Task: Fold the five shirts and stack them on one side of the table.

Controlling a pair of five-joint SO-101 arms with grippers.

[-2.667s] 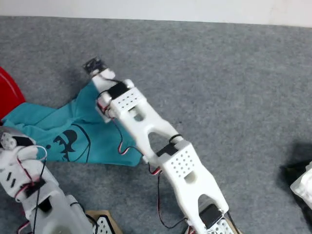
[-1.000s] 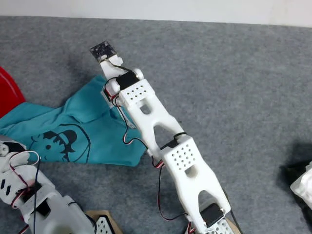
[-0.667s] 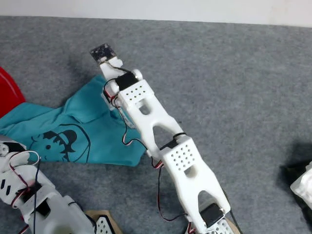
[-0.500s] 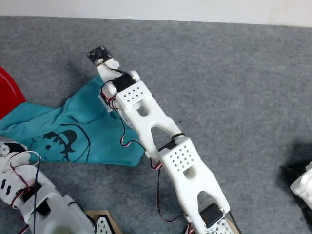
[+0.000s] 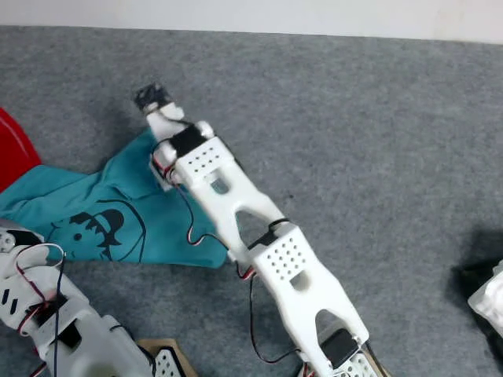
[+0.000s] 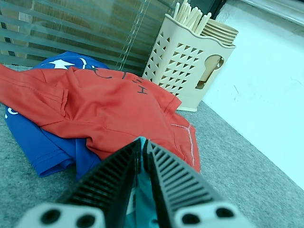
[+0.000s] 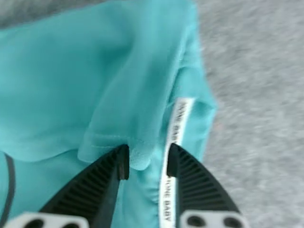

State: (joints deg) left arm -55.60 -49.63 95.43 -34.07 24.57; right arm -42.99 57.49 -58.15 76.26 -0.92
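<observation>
The teal shirt (image 5: 102,212), a soft knit with a dark cartoon print, lies spread but rumpled at the left of the grey felt-covered worktop (image 5: 377,157). Judged from this, it is being arranged for a first fold. The two arms address opposite ends of the cloth, probably so it can be drawn flat.

Right hand (image 7: 148,156): partly open, jaws straddling a raised fold of hem beside the white sewn-in label (image 7: 176,123); not closed on the fabric.

Left hand (image 6: 141,145): jaws nearly together, pinching teal fabric between them.

Beyond the left hand, a red short-sleeved shirt (image 6: 104,109) lies unfolded over a blue star-printed shirt (image 6: 42,149), near a beige perforated plastic basket (image 6: 185,61).
</observation>
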